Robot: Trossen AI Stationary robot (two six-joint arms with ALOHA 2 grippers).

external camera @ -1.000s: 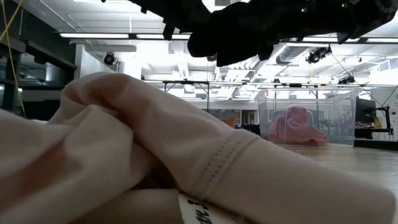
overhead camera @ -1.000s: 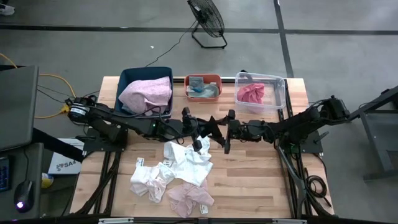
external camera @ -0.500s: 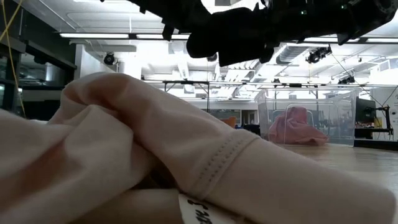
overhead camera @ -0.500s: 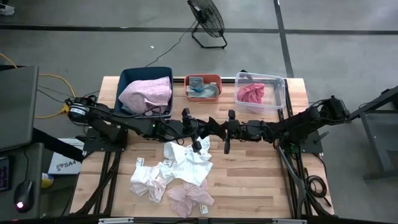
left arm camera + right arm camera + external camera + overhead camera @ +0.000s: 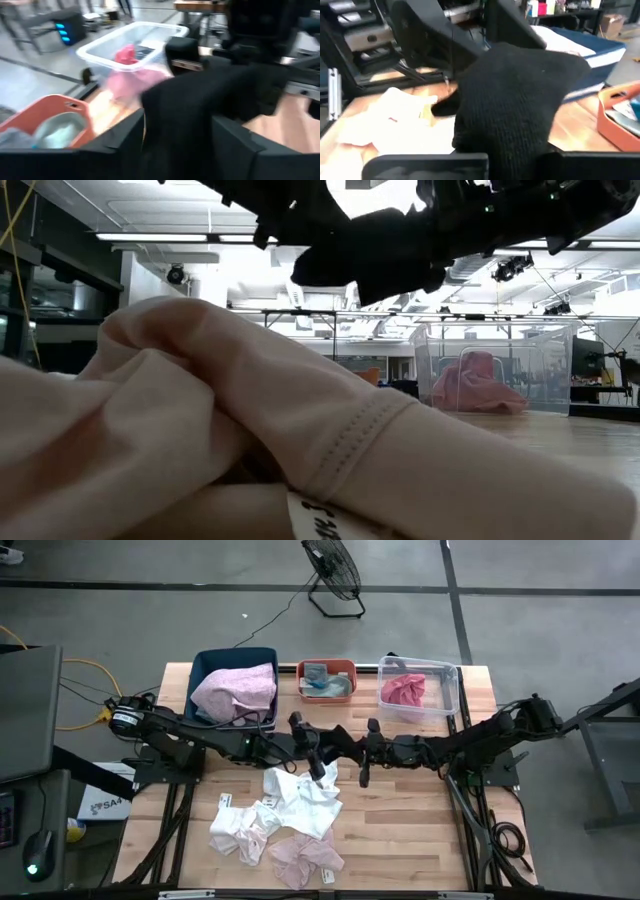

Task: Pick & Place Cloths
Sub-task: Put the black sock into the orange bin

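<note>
High view shows both arms meeting over the table's middle, a black cloth (image 5: 345, 745) strung between them. The right gripper (image 5: 362, 752) is pressed together on that cloth; its wrist view is mostly filled by dark knit fabric (image 5: 515, 95). The left gripper (image 5: 322, 752) has its fingers spread, with the same black cloth (image 5: 200, 110) lying between them, so I judge this a handover with the right side now carrying it. Sorting looks partly done: a pink cloth (image 5: 235, 690) fills the blue bin (image 5: 205, 665) at 11 o'clock, pale pieces sit in the orange bin (image 5: 345, 668) at 12, and a pink-red cloth (image 5: 405, 690) lies in the clear bin (image 5: 450, 690) at 1. Left to move: a white cloth (image 5: 305, 800) at centre, another white one (image 5: 240, 830) at 7 and a pale pink one (image 5: 305, 858) at 6. Low view is mostly blocked by a near cloth (image 5: 200, 430); the grippers there are only a dark mass overhead.
</note>
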